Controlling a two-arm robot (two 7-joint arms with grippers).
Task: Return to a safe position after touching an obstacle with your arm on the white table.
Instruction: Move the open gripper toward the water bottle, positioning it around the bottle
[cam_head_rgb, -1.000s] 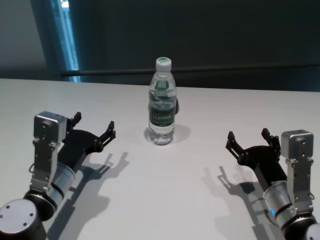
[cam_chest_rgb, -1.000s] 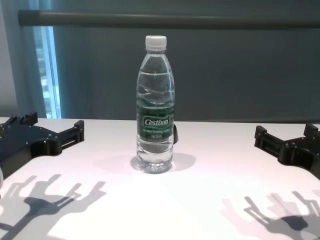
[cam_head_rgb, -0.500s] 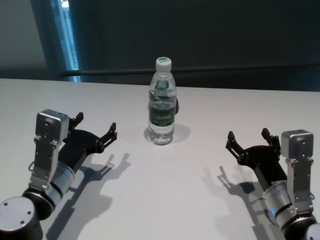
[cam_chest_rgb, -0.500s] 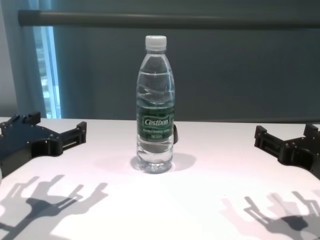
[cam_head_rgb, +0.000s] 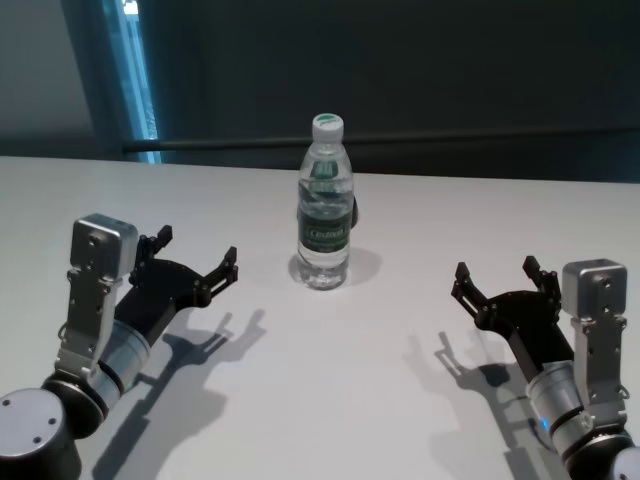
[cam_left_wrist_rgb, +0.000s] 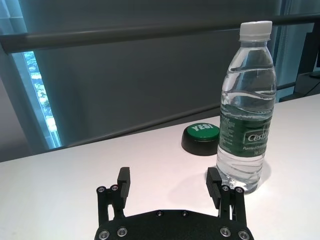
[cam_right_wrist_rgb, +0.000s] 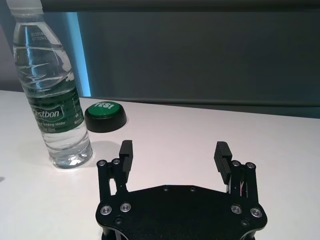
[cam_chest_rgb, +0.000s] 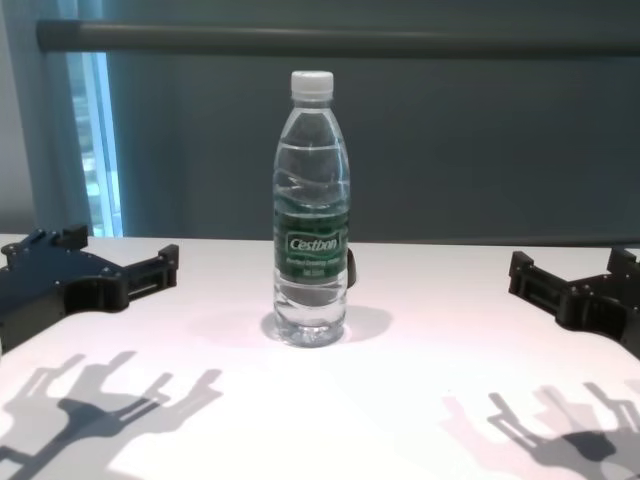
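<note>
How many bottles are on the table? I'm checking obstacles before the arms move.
1. The bottle stands upright mid-table, between the left end effector and the right end effector. No other shows.

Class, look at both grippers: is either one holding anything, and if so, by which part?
Nothing is held. The left gripper and the right gripper are both open and empty, on either side of the upright bottle.

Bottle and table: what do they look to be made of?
Bottle: apparently thin clear plastic, glossy; the background shows through, the walls are ribbed, with a white cap and a green printed label band. Table: material not certain, perhaps laminate or painted board; smooth matte white, it takes crisp shadows with hardly any reflection.
</note>
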